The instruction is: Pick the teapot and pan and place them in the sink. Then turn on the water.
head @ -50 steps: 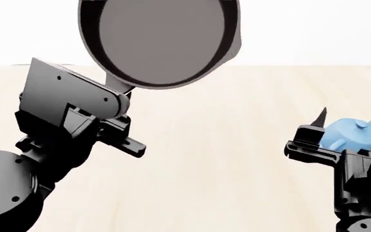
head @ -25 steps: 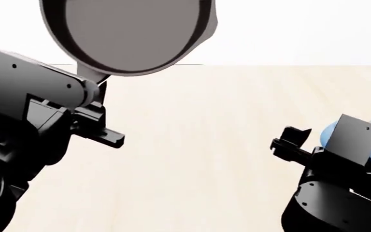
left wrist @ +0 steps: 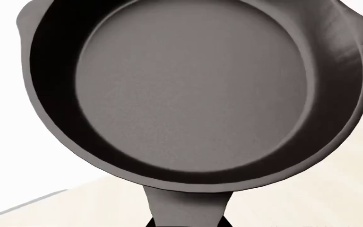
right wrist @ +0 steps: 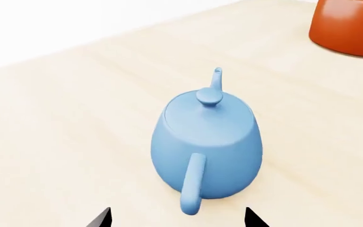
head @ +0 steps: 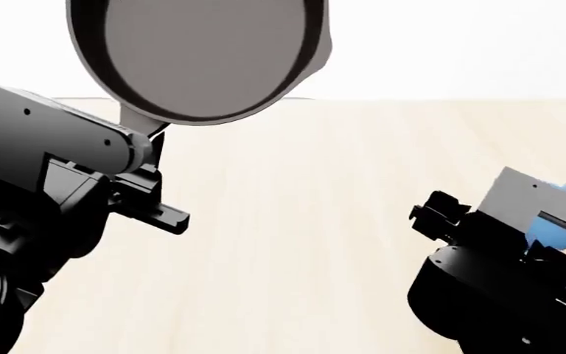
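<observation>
The black pan (left wrist: pixel 194 90) fills the left wrist view, grey base facing the camera. Its handle (left wrist: pixel 188 210) runs down into my left gripper (left wrist: pixel 188 224), which is shut on it. In the head view the pan (head: pixel 200 51) is held high at the upper left above my left gripper (head: pixel 144 139). The light-blue teapot (right wrist: pixel 207 142) stands on the light wood countertop (right wrist: pixel 74 142), handle toward my right gripper (right wrist: pixel 178 220), which is open with its fingertips (right wrist: pixel 102 218) just short of the pot. Only a blue sliver of the teapot (head: pixel 556 230) shows behind the right wrist. Sink and water are out of view.
An orange-red pot (right wrist: pixel 349 26) stands on the counter beyond the teapot in the right wrist view. The countertop (head: pixel 312 221) stretches between the two arms and ends at a white wall (head: pixel 460 44) at the back.
The pan and left arm shifted left in the head view, then held almost still. The right wrist turned and dropped lower, and its body now covers most of the teapot.
</observation>
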Motion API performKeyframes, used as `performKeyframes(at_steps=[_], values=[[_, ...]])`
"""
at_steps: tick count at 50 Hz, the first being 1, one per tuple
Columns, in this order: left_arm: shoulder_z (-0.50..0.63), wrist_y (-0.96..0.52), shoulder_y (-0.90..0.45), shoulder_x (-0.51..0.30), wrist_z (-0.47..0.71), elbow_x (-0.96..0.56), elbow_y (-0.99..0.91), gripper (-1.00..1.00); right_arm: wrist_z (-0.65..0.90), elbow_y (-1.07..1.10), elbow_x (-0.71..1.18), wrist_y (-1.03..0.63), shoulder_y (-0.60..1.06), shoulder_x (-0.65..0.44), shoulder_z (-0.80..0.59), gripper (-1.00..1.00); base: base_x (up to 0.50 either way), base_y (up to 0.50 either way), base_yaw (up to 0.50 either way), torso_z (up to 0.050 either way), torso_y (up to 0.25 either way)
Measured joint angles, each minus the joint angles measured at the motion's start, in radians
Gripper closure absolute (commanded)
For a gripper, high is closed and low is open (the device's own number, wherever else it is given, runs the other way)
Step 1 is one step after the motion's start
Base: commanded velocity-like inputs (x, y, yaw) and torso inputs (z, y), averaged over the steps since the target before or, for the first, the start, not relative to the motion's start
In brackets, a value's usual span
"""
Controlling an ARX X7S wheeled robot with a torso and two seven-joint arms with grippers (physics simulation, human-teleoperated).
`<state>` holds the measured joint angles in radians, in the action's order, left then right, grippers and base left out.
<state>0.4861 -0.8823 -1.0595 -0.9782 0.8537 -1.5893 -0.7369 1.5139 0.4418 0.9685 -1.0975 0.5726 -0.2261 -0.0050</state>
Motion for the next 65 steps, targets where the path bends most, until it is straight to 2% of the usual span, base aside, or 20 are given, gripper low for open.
performKeyframes(at_steps=[31, 56, 57, 65], values=[[0.002, 0.014, 0.035, -0.012, -0.048, 0.035, 0.001, 1.0, -0.073, -0.323, -0.199, 0.164, 0.101, 0.063, -0.024, -1.0, 0.0, 0.0, 0.0, 0.0, 0.001], [0.007, 0.019, 0.05, -0.014, -0.063, 0.044, -0.003, 1.0, -0.085, -0.411, -0.254, 0.224, 0.107, 0.061, -0.001, -1.0, 0.0, 0.0, 0.0, 0.0, 0.0], [0.007, 0.019, 0.05, -0.014, -0.064, 0.045, -0.003, 1.0, -0.086, -0.411, -0.255, 0.226, 0.106, 0.061, 0.0, 1.0, 0.0, 0.0, 0.0, 0.0, 0.0], [0.007, 0.023, 0.056, -0.016, -0.068, 0.049, -0.004, 1.0, -0.095, -0.402, -0.275, 0.237, 0.094, 0.057, 0.0, 1.0, 0.0, 0.0, 0.0, 0.0, 0.0]])
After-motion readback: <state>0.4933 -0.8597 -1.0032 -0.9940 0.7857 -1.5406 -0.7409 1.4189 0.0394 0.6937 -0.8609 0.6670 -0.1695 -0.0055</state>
